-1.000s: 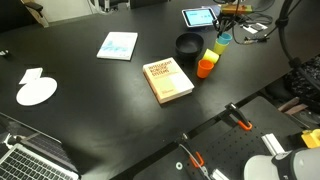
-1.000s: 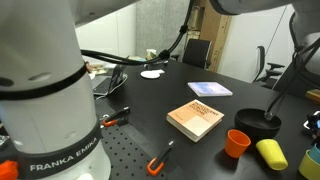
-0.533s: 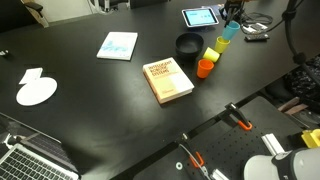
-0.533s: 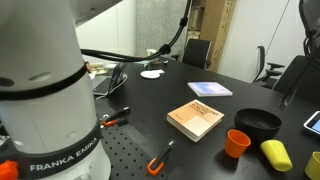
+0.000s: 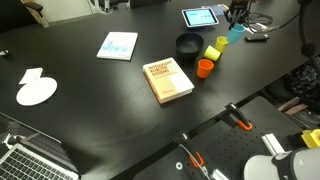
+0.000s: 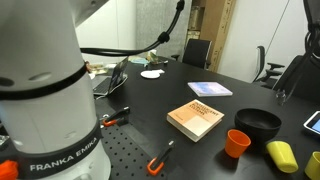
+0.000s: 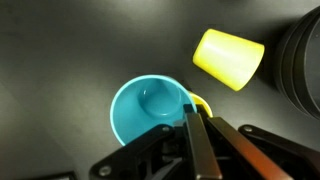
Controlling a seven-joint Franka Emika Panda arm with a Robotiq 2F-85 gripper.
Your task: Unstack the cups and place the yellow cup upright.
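The light blue cup (image 7: 148,108) is held at its rim by my gripper (image 7: 192,120), one finger inside it and one outside. In an exterior view the light blue cup (image 5: 235,35) hangs under the gripper (image 5: 238,22), well above the table and past the yellow cups. One yellow cup (image 7: 229,58) lies on its side on the black table, next to an upright one; it shows in both exterior views (image 5: 215,49) (image 6: 283,155). The orange cup (image 5: 205,68) (image 6: 238,143) stands upright by the book.
A black bowl (image 5: 188,45) (image 6: 259,124) (image 7: 305,60) sits close to the yellow cups. A book (image 5: 169,80) lies mid-table, a blue booklet (image 5: 118,45) farther off, a tablet (image 5: 198,16) near the gripper. A white paper (image 5: 37,92) and a laptop (image 5: 30,160) lie far away.
The gripper has drawn the light blue cup off the yellow cup and carried it up and away from the tablet. The yellow cup now stands upright next to another on its side.
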